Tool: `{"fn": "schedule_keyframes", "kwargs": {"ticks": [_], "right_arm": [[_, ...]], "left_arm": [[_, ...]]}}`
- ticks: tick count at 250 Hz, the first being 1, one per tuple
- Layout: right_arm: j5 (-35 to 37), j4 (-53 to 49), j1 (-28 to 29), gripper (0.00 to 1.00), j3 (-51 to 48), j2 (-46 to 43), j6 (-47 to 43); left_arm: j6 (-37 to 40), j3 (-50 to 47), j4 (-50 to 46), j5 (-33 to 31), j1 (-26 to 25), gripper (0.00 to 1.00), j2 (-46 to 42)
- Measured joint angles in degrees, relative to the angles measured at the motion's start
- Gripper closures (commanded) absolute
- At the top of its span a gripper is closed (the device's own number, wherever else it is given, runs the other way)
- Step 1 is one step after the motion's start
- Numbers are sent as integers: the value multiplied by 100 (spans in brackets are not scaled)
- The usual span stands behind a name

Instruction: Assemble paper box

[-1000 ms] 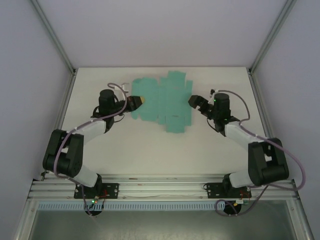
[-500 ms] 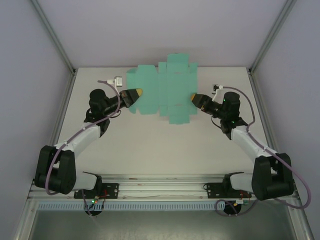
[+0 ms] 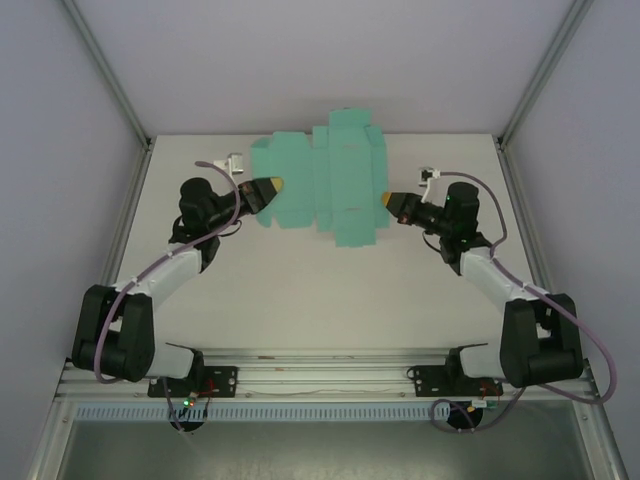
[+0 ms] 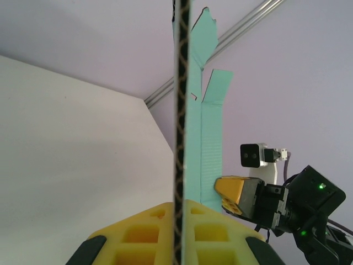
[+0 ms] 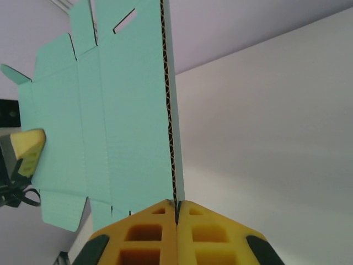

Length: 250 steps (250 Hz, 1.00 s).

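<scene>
Paper box point(image 3: 325, 180) is a flat teal die-cut sheet, raised over the far middle of the bench point(image 3: 320, 300), btwn the two arms. Left hand point(image 3: 272, 187) is clamped on its left edge and right hand point(image 3: 390, 201) on its right edge. Both wrist views show the card edge pinched tight btwn yellow pads point(image 5: 146, 234).

Step in hand, as I judge it: steady the sheet w/ two grips before a first fold. To do it well:
- equal pull both sides, no twist
- arms move together so thin card doesn't buckle or tear
- bend along a scored line only

Hard to tell: how deep each pinch goes, whether the sheet's near edge touches the bench, & which flaps are already creased. The sheet's lower part is cut off in the left wrist view.
</scene>
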Motion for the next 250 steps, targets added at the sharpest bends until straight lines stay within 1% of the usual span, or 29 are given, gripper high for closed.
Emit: {"fn": "schedule_keyframes", "kwargs": {"ticks": [9, 12, 15, 21, 31, 39, 41, 43, 62, 87, 120, 144, 159, 173, 188, 213, 228, 250], "right_arm": [[37, -92, 0, 100, 35, 42, -138], [52, -120, 2, 100, 46, 57, -181], [63, -146, 4, 100, 57, 70, -227], [87, -188, 13, 100, 70, 90, -304], [153, -227, 35, 100, 70, 96, -450], [208, -275, 52, 100, 70, 96, -573], [214, -280, 57, 100, 72, 96, -586], [234, -297, 68, 100, 74, 96, -612], [409, -623, 168, 100, 170, 96, -970], [741, -1377, 372, 100, 496, 96, -1596], [1167, -2275, 671, 100, 1008, 190, -2452], [1596, -2970, 907, 100, 1449, 511, -3136], [2033, -3399, 1102, 100, 1762, 811, -3624], [2461, -3652, 1287, 100, 1974, 1067, -4085], [2999, -3816, 1519, 100, 2170, 1344, -4625], [3816, -3888, 1893, 100, 2433, 1751, -5547], [4323, -3755, 2116, 100, 2490, 1926, -6100], [5119, -3265, 2452, 100, 2448, 2149, -7027]], "left_arm": [[-2, -7, -4, 2, 0, 100, 15], [-2, -9, -7, 2, 0, 96, 22], [0, -11, -11, 2, -2, 90, 24], [22, -11, -35, 4, -2, 72, 24], [94, -11, -114, 9, -7, 34, 24], [142, -11, -195, 9, -7, 6, 24], [157, -9, -227, 7, -9, 2, 24], [162, -9, -264, 2, -13, 0, 24], [444, 0, -769, -166, -22, 0, 17], [918, 13, -1764, -776, -33, 0, -92], [1513, 28, -3042, -1864, -33, 0, -448], [1792, 101, -3877, -2804, -26, 0, -732], [1875, 199, -4323, -3370, -7, 0, -809], [1939, 310, -4625, -3703, 22, 0, -785], [1961, 439, -4854, -3853, 46, 0, -702], [1982, 671, -5010, -3742, 59, 0, -422], [1982, 793, -5007, -3501, 59, 0, -264], [1978, 962, -4999, -3108, 59, 0, -109]]}}
